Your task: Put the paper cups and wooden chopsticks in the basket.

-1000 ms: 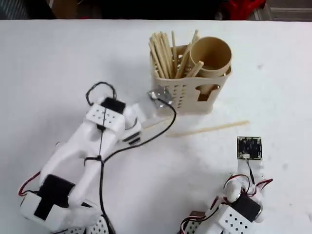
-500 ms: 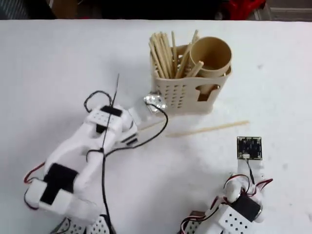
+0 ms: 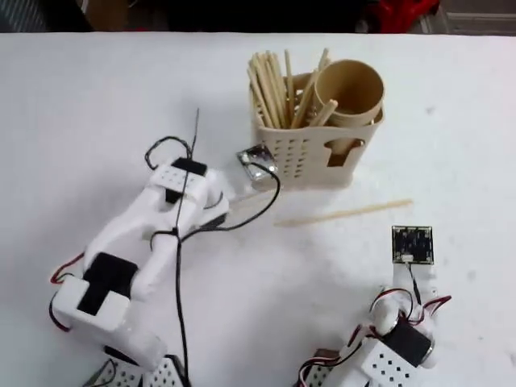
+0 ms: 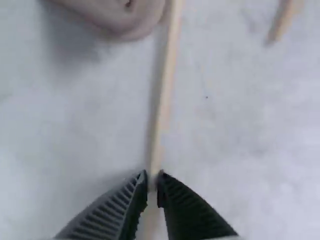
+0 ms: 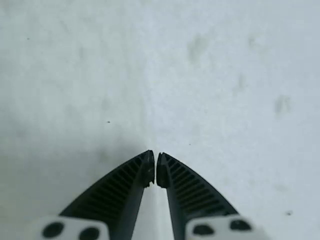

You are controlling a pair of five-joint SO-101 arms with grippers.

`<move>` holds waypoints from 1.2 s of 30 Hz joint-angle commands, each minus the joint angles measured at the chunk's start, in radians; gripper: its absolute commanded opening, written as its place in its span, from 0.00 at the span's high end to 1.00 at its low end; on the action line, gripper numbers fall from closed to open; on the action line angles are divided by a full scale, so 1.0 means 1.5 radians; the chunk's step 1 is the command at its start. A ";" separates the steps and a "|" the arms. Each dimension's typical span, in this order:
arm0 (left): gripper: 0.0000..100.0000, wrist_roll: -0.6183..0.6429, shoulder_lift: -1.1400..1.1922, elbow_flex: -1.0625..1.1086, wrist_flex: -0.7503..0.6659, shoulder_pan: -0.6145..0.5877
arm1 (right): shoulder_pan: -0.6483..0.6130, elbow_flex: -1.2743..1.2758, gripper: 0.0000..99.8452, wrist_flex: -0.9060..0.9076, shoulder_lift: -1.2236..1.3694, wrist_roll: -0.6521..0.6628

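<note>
The thin pale wooden chopstick (image 4: 165, 100) is lying flat mid-desk, just off the cream perforated plastic basket (image 3: 310, 157). Your left gripper (image 4: 152, 181) is pinching its end, jaws nearly closed. That arm's been staying in about the same spot, so a lift's probably coming. Another loose chopstick (image 3: 343, 214) is waiting nearby. Your right gripper (image 5: 154, 170) is sitting jaws-together, holding nothing. From above, the wrist's hiding the grip.

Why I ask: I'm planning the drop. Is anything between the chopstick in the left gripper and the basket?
Nothing visible does. The left gripper is shut on the chopstick, whose far end points close to the basket. The other loose chopstick lies off to one side, apart.
</note>
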 commanded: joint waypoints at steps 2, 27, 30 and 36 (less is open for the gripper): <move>0.98 -0.005 0.002 -0.005 0.043 -0.005 | 0.006 0.006 0.98 -0.007 -0.001 0.000; 0.98 0.069 -0.842 0.168 0.209 -0.002 | 0.006 0.006 0.98 -0.007 -0.001 0.000; 0.98 0.125 -0.856 0.069 0.208 0.042 | 0.005 0.006 0.98 -0.007 -0.001 0.000; 0.98 0.262 -0.753 -0.064 0.025 0.149 | 0.006 0.006 0.98 -0.007 -0.001 0.000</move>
